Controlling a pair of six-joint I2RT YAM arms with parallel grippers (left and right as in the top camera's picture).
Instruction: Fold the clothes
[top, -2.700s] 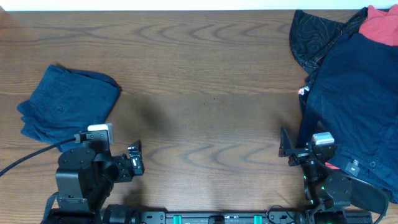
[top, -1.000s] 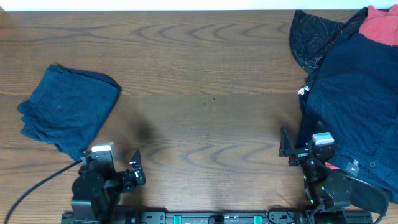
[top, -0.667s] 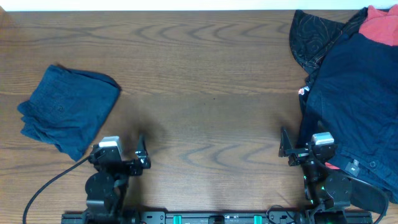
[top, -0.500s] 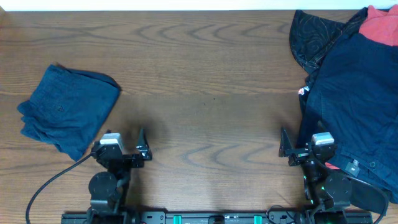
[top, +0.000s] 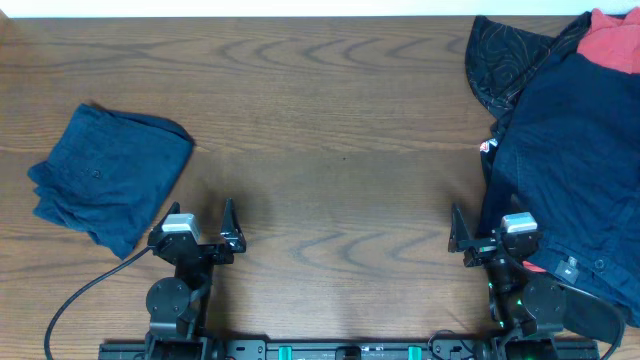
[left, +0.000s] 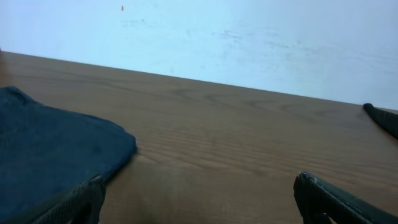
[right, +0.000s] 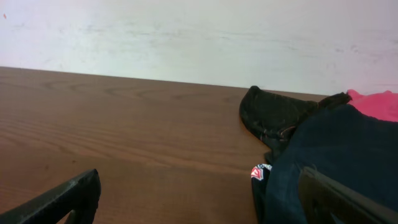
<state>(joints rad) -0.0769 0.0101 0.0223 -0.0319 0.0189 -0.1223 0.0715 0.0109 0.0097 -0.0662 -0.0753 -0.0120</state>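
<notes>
A folded navy garment (top: 105, 178) lies at the left of the table; it also shows in the left wrist view (left: 50, 155). A heap of clothes sits at the right: a large dark navy piece (top: 575, 150), a black patterned piece (top: 500, 60) and a coral-red one (top: 610, 40). The right wrist view shows the navy piece (right: 336, 162), the black one (right: 273, 115) and the red one (right: 373, 102). My left gripper (top: 200, 235) is open and empty, raised near the front edge, right of the folded garment. My right gripper (top: 480, 235) is open and empty beside the heap's left edge.
The wooden table (top: 330, 150) stretches between the folded garment and the heap. A pale wall (left: 249, 37) stands behind the far edge. A black cable (top: 70, 300) trails from the left arm at the front left.
My left arm has come down somewhat and turned, still raised above the table near the front edge. The right arm and the clothes have not moved.
</notes>
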